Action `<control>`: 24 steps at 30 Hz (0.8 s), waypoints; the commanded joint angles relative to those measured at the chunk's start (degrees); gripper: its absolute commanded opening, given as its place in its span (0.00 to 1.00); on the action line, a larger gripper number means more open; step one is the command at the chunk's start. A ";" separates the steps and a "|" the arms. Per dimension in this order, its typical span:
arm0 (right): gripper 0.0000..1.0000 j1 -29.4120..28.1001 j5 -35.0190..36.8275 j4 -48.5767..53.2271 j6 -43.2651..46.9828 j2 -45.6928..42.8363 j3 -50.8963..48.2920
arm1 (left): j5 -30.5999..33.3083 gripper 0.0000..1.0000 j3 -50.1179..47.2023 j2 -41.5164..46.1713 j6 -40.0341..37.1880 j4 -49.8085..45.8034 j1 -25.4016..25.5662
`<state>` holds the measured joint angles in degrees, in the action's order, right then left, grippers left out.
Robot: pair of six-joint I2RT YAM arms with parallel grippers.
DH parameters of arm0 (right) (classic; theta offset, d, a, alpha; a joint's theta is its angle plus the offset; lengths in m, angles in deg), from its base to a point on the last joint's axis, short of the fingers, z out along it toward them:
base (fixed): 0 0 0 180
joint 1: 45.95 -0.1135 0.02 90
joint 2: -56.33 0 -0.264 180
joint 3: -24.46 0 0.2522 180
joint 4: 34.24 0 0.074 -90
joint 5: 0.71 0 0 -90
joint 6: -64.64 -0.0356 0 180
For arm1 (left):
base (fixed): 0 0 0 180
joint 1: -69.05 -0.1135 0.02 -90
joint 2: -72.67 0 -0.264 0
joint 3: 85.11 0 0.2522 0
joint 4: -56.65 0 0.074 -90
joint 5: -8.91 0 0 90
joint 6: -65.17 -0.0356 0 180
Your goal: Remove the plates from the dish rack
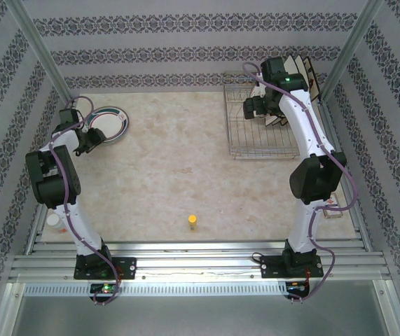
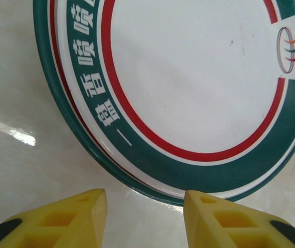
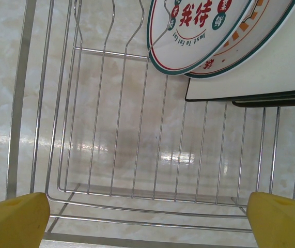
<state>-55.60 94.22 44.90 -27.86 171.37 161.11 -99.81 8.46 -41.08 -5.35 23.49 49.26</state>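
A round white plate (image 1: 107, 120) with a green and red rim lies flat on the table at the far left. In the left wrist view this plate (image 2: 199, 82) sits just beyond my left gripper (image 2: 144, 197), which is open with bare table between its yellow fingertips. The left gripper (image 1: 90, 138) hovers at the plate's near edge. The silver wire dish rack (image 1: 236, 150) stands at the far right. Round plates (image 3: 193, 31) and square cream plates (image 3: 271, 72) stand upright in the rack's (image 3: 20, 103) far end. My right gripper (image 1: 252, 108) is wide open over the rack, its fingertips (image 3: 28, 212) holding nothing.
A small yellow cylinder (image 1: 193, 222) stands on the table near the front middle. A small white object (image 1: 52, 220) lies by the left arm's base rail. Patterned walls close the table in on three sides.
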 commanded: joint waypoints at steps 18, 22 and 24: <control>0.98 4.42 1.46 0.23 1.29 16.26 24.94 | 9.53 1.00 30.01 0.07 -19.66 -41.64 19.53; 0.96 4.98 1.97 0.27 1.61 22.53 33.94 | 11.39 1.00 32.39 -0.44 -19.51 -43.98 20.32; 0.95 5.32 2.52 -0.51 1.32 24.14 34.97 | 11.72 1.00 32.80 -0.36 -19.27 -44.44 20.40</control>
<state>-50.68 94.90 44.73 -26.62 193.88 192.89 -90.39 38.91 -40.93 -23.38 -15.88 69.43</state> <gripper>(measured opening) 0.956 0.998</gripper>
